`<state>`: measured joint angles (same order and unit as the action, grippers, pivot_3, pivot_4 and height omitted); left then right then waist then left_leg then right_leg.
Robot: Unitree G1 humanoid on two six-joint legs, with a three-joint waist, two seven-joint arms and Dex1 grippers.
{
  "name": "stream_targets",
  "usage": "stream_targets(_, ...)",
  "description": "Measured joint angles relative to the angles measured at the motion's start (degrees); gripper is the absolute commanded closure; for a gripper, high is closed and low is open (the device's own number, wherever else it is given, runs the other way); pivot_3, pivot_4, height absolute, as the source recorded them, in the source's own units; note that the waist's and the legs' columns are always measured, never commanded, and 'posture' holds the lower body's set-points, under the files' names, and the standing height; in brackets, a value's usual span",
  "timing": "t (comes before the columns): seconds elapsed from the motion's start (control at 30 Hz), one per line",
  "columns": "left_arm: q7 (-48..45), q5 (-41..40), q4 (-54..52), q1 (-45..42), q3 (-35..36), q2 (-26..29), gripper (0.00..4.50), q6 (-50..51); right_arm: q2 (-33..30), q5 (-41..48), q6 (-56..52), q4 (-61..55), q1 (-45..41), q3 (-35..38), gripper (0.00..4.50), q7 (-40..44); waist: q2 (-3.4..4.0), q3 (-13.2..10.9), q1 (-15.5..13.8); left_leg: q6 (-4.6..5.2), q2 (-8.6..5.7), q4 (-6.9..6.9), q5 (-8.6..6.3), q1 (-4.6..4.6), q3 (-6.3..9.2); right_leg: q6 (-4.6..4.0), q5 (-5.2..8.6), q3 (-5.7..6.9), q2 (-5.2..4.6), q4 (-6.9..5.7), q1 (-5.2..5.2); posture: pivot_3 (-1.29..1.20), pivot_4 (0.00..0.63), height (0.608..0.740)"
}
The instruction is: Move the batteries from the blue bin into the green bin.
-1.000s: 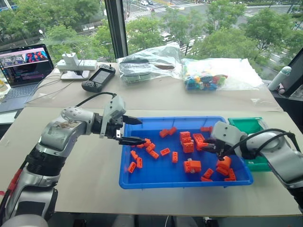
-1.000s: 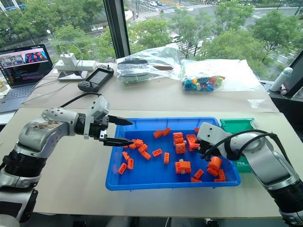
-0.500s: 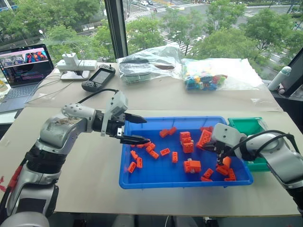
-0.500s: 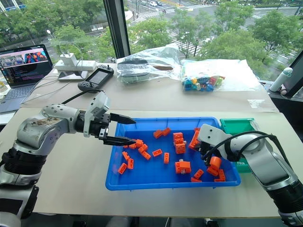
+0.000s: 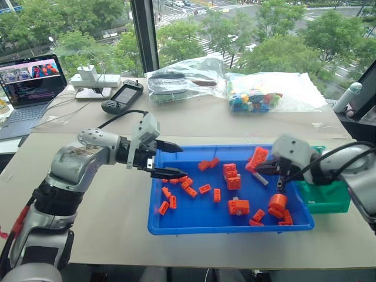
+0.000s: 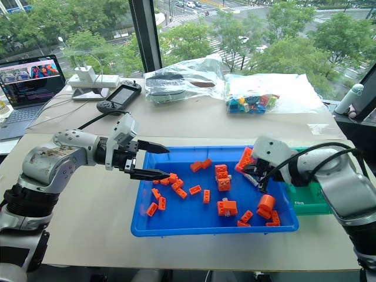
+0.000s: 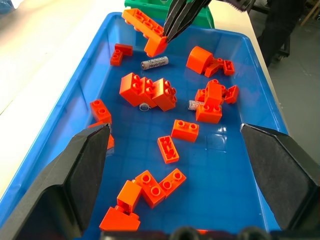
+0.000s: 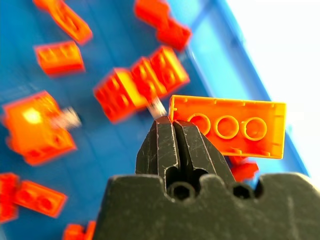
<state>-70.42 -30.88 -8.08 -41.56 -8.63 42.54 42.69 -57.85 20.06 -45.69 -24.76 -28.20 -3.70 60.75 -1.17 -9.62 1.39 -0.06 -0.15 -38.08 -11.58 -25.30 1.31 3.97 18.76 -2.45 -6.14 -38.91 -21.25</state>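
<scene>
The blue bin (image 5: 223, 228) lies in front of me, strewn with orange bricks. One battery (image 7: 154, 63) lies bare on its floor and another (image 7: 195, 104) pokes out from under bricks. My right gripper (image 5: 258, 169) hangs above the bin's right part, its fingers shut on the end of a long orange brick (image 5: 257, 157), which is lifted off the floor. The bare battery (image 5: 261, 178) lies just under it. The green bin (image 5: 326, 197) stands against the blue bin's right end. Over the blue bin's left end my left gripper (image 5: 176, 160) is open and holds nothing.
A fat orange cylinder (image 5: 277, 202) stands near the bin's right front corner. Behind, on the table, are a laptop (image 5: 29, 82), a handheld controller (image 5: 121, 97), clear plastic bags (image 5: 185, 79), a bag of coloured bricks (image 5: 258, 97) and a white bottle (image 5: 348, 97).
My right gripper has shut and risen from among the bricks, lifting the long orange brick with it. The left arm has stayed where it was.
</scene>
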Motion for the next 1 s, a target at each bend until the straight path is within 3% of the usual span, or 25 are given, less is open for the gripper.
stream_targets(0.33, -1.21, 0.11, 0.57, 0.23, 0.86, 2.66, 0.00, -0.26, 19.62, 1.88, -6.99, -2.55, -10.02, -13.81, 4.48, -9.10, -0.01, -0.01, 0.78, 0.00, -0.03, 0.01, 0.00, -0.01, 0.08, 0.00, 0.00, 0.03, 0.03, -0.22, -0.06, 0.00, 0.150, 0.732)
stream_targets(0.5, -3.38, -1.00, -0.08, 2.70, 3.19, 6.63, 0.00, 0.28, 25.76, 0.88, -7.14, 0.85, -10.54, -16.39, 3.23, -12.53, -0.01, 0.00, 0.99, -0.01, -0.02, 0.03, 0.00, 0.00, 0.10, 0.00, 0.00, 0.06, 0.05, -0.26, -0.09, 0.00, 0.150, 0.732)
stream_targets(0.63, -3.94, -1.95, -0.81, 4.22, 3.32, 7.15, 0.00, 1.29, 26.57, 0.13, -6.49, 3.05, -10.79, -17.50, 1.85, -13.24, -0.02, -0.01, 0.85, -0.01, -0.02, 0.04, 0.01, 0.00, 0.10, 0.00, 0.00, 0.07, 0.04, -0.28, -0.09, 0.00, 0.150, 0.732)
stream_targets(0.8, -4.51, -3.12, -2.42, 4.13, 3.32, 7.19, 0.00, 1.52, 22.74, 2.01, -7.09, 2.51, -11.49, -14.22, 0.09, -11.52, -0.02, -0.01, 0.70, -0.01, -0.03, 0.04, 0.00, 0.00, 0.10, 0.00, 0.00, 0.07, 0.03, -0.26, -0.07, 0.00, 0.150, 0.732)
stream_targets(0.9, -5.00, -3.41, -2.53, 3.88, 3.01, 6.67, 0.00, 1.93, 15.07, 4.75, -10.45, 0.25, -10.45, -8.74, 0.03, -8.92, -0.03, -0.02, 0.27, 0.00, -0.04, 0.04, 0.00, -0.01, 0.09, 0.00, 0.00, 0.07, 0.02, -0.19, -0.03, 0.00, 0.150, 0.732)
stream_targets(1.0, -6.19, -3.82, -2.73, 2.91, 1.69, 5.26, 0.00, 1.96, 1.28, 4.86, -12.76, -1.87, -6.06, -5.11, 0.03, -5.70, -0.04, -0.03, -0.54, 0.03, -0.04, 0.04, -0.02, -0.01, 0.07, 0.00, 0.00, 0.08, 0.00, -0.03, -0.01, 0.00, 0.150, 0.732)
